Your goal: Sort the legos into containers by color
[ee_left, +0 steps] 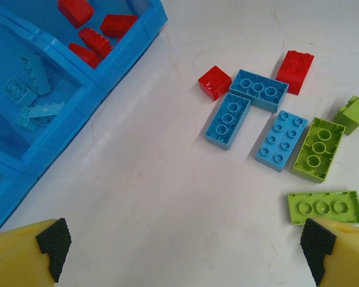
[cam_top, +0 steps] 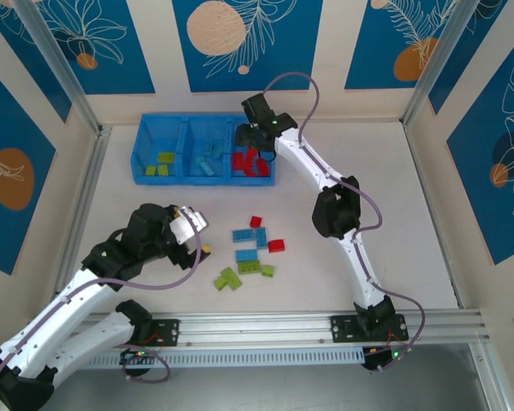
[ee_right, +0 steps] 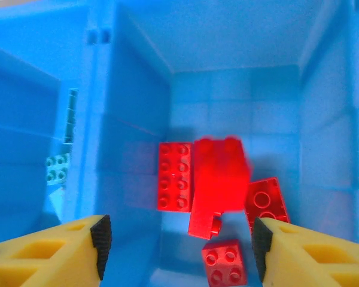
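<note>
Right pincer (ee_right: 179, 239) hangs released over the bin's (ee_right: 239, 36) red compartment, where a blurred red brick (ee_right: 218, 179) just below seems to be falling. Left pincer (ee_left: 185, 245), also released, hovers above the worktop (ee_left: 137, 179) with loose bricks (ee_left: 258, 89) ahead. The next move is probably to descend on the green brick (ee_left: 326, 207) beside its finger.

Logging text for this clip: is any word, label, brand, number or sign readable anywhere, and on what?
No text can be read in any view.
legos: any marks on the studs are too small to read.
blue bin: plain, no label visible.
wall panels: leaf and circle drawings, no writing.
</note>
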Motion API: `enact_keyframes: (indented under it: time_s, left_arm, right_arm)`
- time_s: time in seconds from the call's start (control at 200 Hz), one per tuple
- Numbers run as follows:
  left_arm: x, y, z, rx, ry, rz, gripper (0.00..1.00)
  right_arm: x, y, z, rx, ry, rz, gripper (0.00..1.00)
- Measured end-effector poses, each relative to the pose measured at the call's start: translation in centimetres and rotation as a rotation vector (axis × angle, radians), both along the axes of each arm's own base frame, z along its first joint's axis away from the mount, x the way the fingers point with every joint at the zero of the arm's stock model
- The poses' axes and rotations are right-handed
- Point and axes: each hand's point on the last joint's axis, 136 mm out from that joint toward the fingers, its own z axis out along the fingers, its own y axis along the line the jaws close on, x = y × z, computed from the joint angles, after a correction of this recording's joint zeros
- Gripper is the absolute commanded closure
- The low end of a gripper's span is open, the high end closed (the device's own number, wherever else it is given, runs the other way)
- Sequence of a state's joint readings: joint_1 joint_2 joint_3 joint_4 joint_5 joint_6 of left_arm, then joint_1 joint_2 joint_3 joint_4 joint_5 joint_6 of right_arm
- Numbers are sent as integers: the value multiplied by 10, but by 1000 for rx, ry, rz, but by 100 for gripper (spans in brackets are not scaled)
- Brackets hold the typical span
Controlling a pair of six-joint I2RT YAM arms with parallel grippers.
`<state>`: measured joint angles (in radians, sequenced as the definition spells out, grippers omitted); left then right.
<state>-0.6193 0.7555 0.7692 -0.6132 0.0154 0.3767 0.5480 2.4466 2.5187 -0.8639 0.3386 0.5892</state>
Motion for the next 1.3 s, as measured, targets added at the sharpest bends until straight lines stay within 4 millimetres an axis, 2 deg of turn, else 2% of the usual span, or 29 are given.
enact_keyframes:
  time_s: [0.115,0.215,0.32,0.47,0.58,0.68,0.785,0.86,0.975,1.12,1.235,1.3]
  left_arm:
    - [0,0,0,2,0,2,0]
    - [1,1,-1,6,-1,7,0]
    - [3,2,-4,13,2,17,0]
    - [10,4,-6,8,8,65,0]
    - [12,7,-8,-2,45,118,0]
    - [13,7,6,-64,105,197,3]
    - [11,-1,20,-183,188,268,7]
    - [2,-7,12,-243,286,314,10]
    - [-26,-25,-26,-239,473,337,16]
    - [-68,-42,-81,-67,654,326,19]
    - [-82,-50,-111,55,719,331,22]
    - [-84,-52,-125,104,739,342,29]
  right_arm:
    - [-13,1,28,22,-3,34,31]
    - [-43,-4,58,35,2,85,30]
    - [-95,-15,91,33,-9,150,28]
    - [-196,-32,134,83,-101,278,26]
    - [-259,-44,140,143,-189,374,22]
    - [-294,-64,121,188,-230,396,19]
    - [-311,-82,88,191,-215,374,17]
    - [-315,-91,69,178,-190,351,16]
    - [-312,-97,58,162,-171,323,16]
    - [-304,-100,55,152,-168,298,16]
    - [-295,-100,50,133,-150,285,16]
    - [-292,-99,50,127,-146,284,15]
